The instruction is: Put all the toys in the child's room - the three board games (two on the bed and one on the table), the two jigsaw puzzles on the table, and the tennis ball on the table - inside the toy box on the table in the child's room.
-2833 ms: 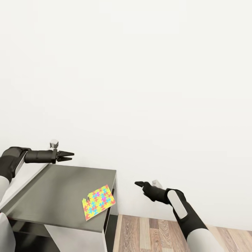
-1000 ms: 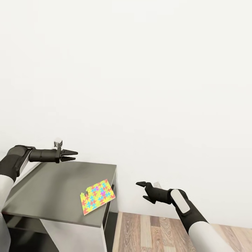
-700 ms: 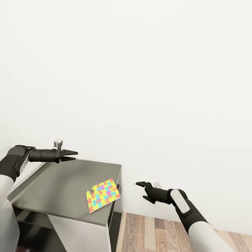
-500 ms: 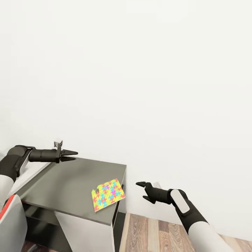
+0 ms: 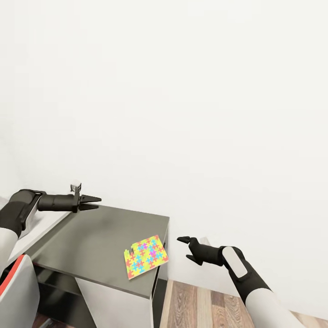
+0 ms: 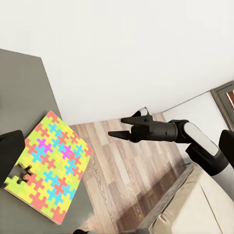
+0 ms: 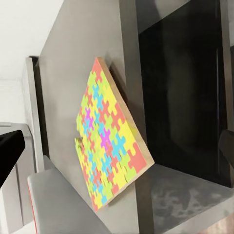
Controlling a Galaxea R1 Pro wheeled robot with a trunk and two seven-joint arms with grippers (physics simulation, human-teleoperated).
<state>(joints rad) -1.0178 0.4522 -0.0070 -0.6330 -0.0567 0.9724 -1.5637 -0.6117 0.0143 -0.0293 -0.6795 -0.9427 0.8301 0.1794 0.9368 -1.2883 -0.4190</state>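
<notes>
A plain white wall [image 5: 191, 91] is filling the far side of the scene, with wood-plank floor [image 5: 200, 305] showing at the lower right. The dark-grey section of the desk [image 5: 91, 241] is sitting at the lower left, its right edge dropping straight to the floor and open air lying beyond it. A sliver of a red-and-white chair [image 5: 16, 287] is showing at the near left corner.

One jigsaw puzzle [image 5: 146, 256] is lying flat on the desk at its near right corner, one corner just overhanging the edge, with bare grey surface around it on the left and far sides.

Two arms are showing. The left end effector [image 5: 93, 202] is hanging above the far left part of the desk, fingers slightly parted and holding nothing. The right end effector [image 5: 184, 248] is hanging in free space right of the desk, over the floor, fingers spread apart and empty.

Compared with half a second ago, the whole view is shifting: the desk and puzzle are sitting further right in the head view, while the arms are keeping their poses.
</notes>
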